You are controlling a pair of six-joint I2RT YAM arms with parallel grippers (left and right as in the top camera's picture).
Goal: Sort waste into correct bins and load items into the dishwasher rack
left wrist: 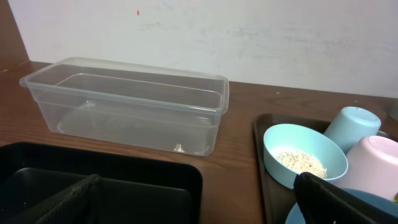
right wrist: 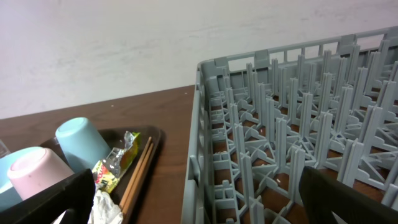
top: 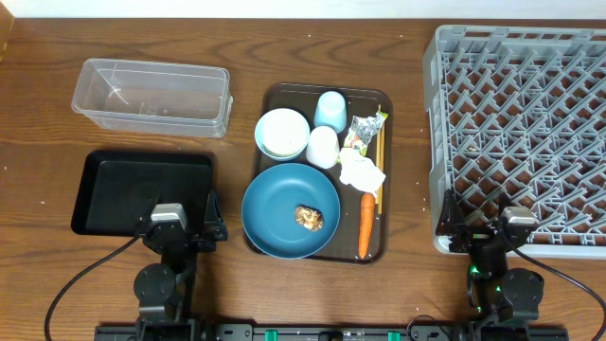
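Left gripper (top: 180,227), jaws apart, beside black tray (top: 123,189); right gripper (top: 471,230), likewise, beside rack (top: 521,114); carrot (top: 365,225) well between them.

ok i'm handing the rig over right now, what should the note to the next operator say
Left gripper: open, empty, over the near edge of the black tray.
Right gripper: open, empty, at the near-left corner of the dishwasher rack.
On the brown serving tray: blue dish with the brown food lump on it, white bowl holding rice grains, light-blue cup, small pink cup, wrapper, napkin, chopsticks, carrot.
Clear tub sits behind the black tray; no waste in either.
Done: nothing.
Left: all waste into bins, all items into the rack.
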